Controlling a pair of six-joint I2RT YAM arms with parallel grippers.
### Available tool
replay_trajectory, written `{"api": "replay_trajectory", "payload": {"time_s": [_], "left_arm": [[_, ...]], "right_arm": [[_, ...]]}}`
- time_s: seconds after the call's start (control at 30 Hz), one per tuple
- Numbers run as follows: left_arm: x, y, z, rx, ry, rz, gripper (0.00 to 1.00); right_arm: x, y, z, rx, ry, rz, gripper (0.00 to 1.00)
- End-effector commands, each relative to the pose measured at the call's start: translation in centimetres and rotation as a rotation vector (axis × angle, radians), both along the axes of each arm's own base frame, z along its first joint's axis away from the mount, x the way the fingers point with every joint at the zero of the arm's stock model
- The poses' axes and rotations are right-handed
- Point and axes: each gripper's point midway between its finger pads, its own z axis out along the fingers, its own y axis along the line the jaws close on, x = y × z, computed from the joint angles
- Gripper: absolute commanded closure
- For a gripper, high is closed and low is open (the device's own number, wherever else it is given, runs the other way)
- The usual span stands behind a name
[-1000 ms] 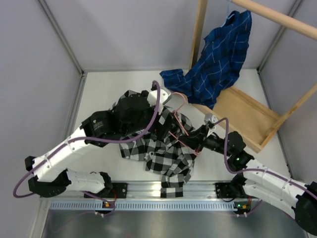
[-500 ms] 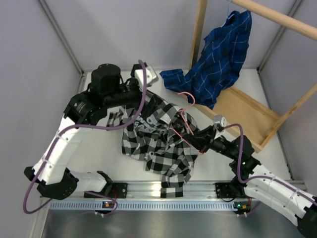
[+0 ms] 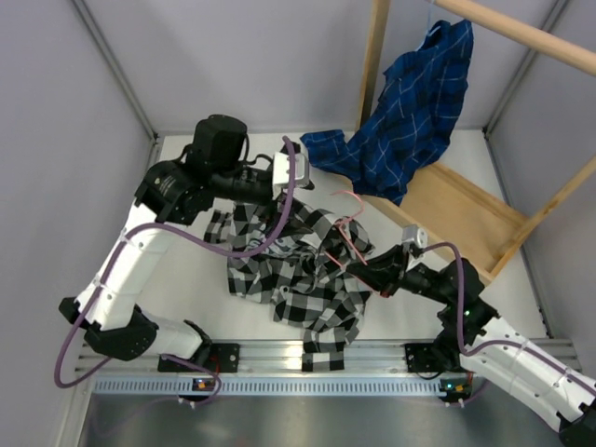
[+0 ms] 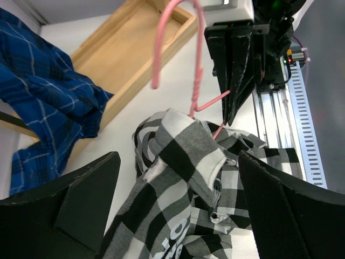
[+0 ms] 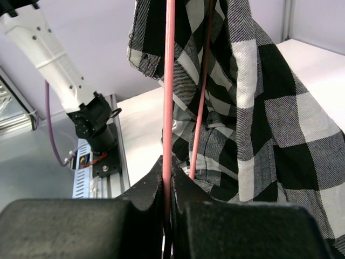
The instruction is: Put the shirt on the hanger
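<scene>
two garments show. the blue plaid shirt with thin light lines (image 3: 410,112) drapes from a thick wooden rod (image 3: 521,33) that runs out of view, well beyond both grippers. the black-and-white large-check fabric shirt (image 3: 303,279) lies crumpled on the white table (image 3: 191,196) between them. its collar is raised just ahead of the left gripper (image 4: 179,162), whose fingers stand wide, holding nothing. the thin pink wire hanger (image 4: 197,81) runs into the shirt, lower bars hidden; the right gripper (image 5: 167,167) clamps its wire.

Overhead wide — wrists close, only the right holding the hanger (image 4: 198,48).
</scene>
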Motion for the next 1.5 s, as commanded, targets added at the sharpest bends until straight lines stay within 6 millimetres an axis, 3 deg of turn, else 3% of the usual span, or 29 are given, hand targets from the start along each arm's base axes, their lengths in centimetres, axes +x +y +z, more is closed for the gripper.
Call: {"api": "replay_trajectory", "payload": {"time_s": [0.0, 0.1, 0.2, 0.47, 0.87, 1.0, 1.17, 1.27, 1.3, 1.33, 1.37, 1.4, 1.43, 1.47], "left_arm": [[0.2, -0.3, -1.4, 0.051, 0.046, -0.031, 0.09], [-0.8, -0.8, -1.5, 0.029, 0.087, -0.093, 0.21], [-1.0, -1.3, -1.6, 0.023, 0.134, -0.108, 0.17], [-2.2, -0.9, -2.0, 0.018, 0.160, -0.139, 0.18], [-3.3, -0.7, -4.7, 0.065, 0.206, -0.159, 0.34], [-3.5, -0.4, -4.4, 0.061, 0.190, -0.153, 0.84], [-4.2, -0.2, -2.9, 0.026, 0.162, -0.176, 1.00], [-4.6, -0.1, -2.3, 0.009, 0.146, -0.194, 1.00], [-4.6, 0.1, -2.2, 0.008, 0.132, -0.186, 1.00], [-4.4, 0.1, -2.1, 0.009, 0.127, -0.176, 1.00], [-4.3, 0.2, -1.9, 0.007, 0.120, -0.163, 1.00], [-4.0, 0.2, -1.3, -0.009, 0.093, -0.141, 1.00], [-3.1, 0.4, -1.2, -0.001, 0.091, -0.074, 1.00], [-2.5, 0.5, -1.3, -0.002, 0.089, -0.029, 1.00]], "right_arm": [[-1.5, -0.2, 2.5, 0.030, -0.119, 0.056, 1.00], [-2.5, -0.2, 2.6, 0.027, -0.140, 0.099, 1.00], [-3.1, -0.3, 2.7, 0.029, -0.152, 0.125, 1.00], [-3.8, 0.0, 3.9, 0.003, -0.160, 0.173, 1.00], [-3.7, 0.5, 5.5, -0.040, -0.193, 0.201, 1.00], [-3.6, 0.5, 5.6, -0.037, -0.198, 0.199, 1.00], [-3.6, 0.5, 5.4, -0.036, -0.195, 0.198, 1.00], [-3.5, 0.5, 5.4, -0.038, -0.192, 0.195, 1.00], [-3.2, 0.5, 5.5, -0.037, -0.192, 0.178, 0.90], [-3.0, 0.3, 5.6, -0.037, -0.188, 0.160, 0.72], [-2.5, 0.2, 4.9, -0.056, -0.155, 0.132, 0.43], [-1.4, -0.2, 4.9, -0.066, -0.141, 0.058, 0.01], [-1.0, -0.9, 4.9, -0.069, -0.125, 0.007, 0.01], [0.8, -1.9, 3.6, -0.103, -0.052, -0.118, 0.00]]}}
